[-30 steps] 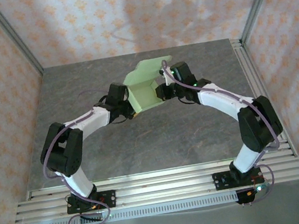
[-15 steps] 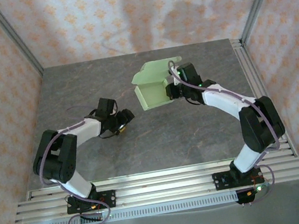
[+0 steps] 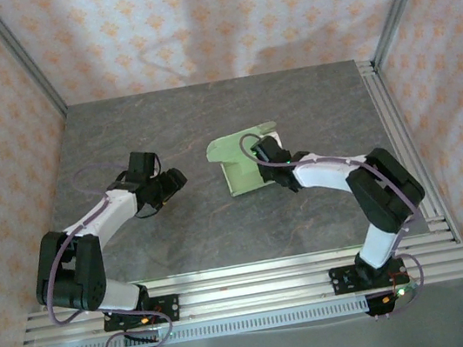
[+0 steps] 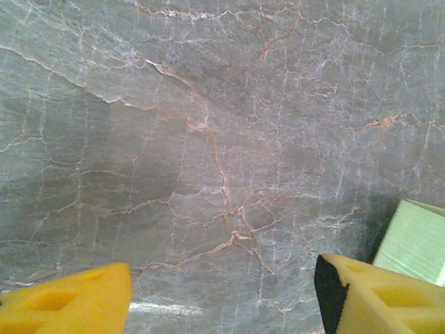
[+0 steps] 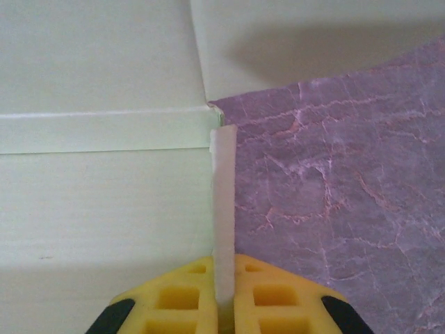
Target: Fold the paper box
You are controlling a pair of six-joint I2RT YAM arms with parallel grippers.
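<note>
Top external view, left side: I see the left arm reaching from its base across the grey marble-patterned tabletop. The left gripper sits left of centre, pointing toward the paper box and well apart from it.

Left wrist view: the left gripper is spread wide. One yellow fingertip sits in the lower left corner and the other in the lower right. Bare tabletop lies between them and nothing is held. A pale green corner of the paper box shows at the right edge, just past the right-hand fingertip.

Centre of the top external view: the paper box lies on the tabletop slightly right of centre, between the two grippers. It is pale yellow-green and partly folded. A lighter panel faces the near side and a darker flap extends from its far edge toward the right.

Right side: the right arm bends in from its base, and the right gripper meets the right-hand side of the paper box.

Right wrist view: the right gripper is pressed together on a thin edge of card that stands upright between the yellow fingertips. Creased panels of the paper box lie to the left of that edge, and the tabletop lies to the right.
</note>
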